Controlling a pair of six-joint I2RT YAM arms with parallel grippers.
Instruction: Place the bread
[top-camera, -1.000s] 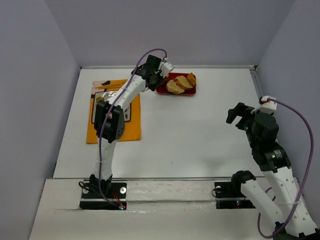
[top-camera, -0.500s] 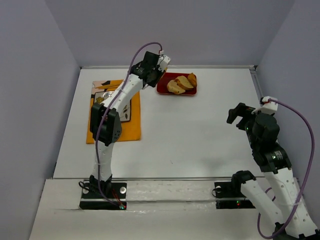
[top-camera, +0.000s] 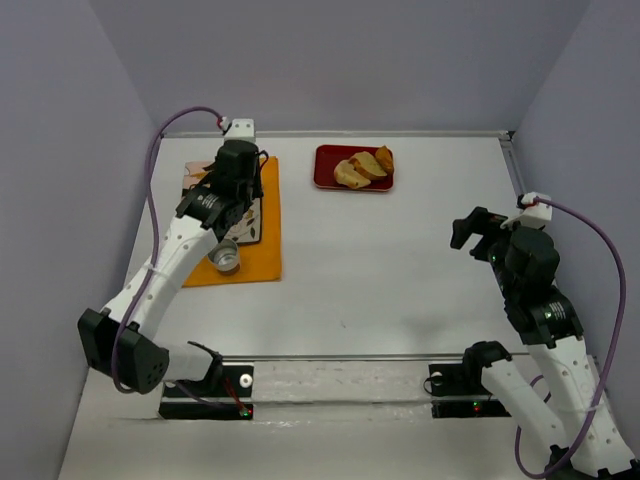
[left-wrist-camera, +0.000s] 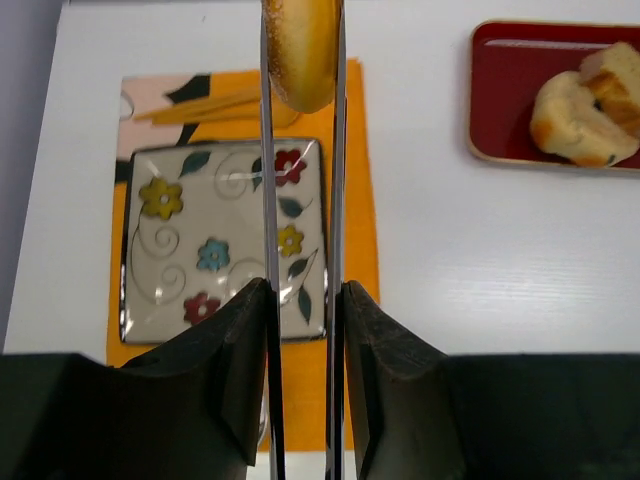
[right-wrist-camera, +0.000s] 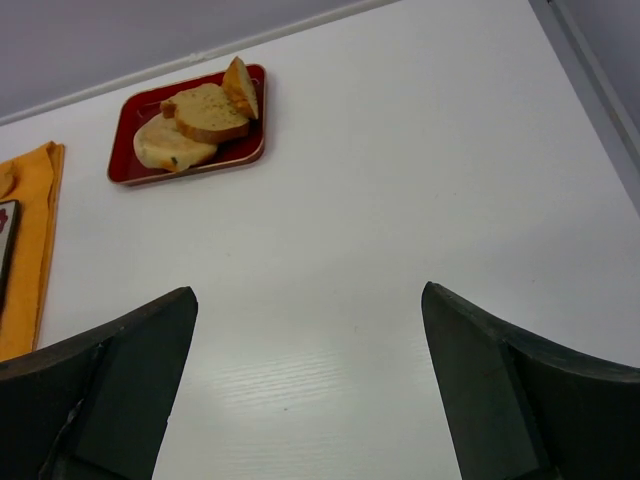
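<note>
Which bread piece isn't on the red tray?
The slice pinched in the left claw, above the orange mat. The other pieces all lie on the red tray.

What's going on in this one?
The left tool is shut on a slice of bread, holding it above the orange placemat, near the far edge of the flowered square plate. The slice is not yet set down. More bread pieces lie on the red tray off to the side. The right tool is open and holds nothing, hovering over the white table away from all of it.
</note>
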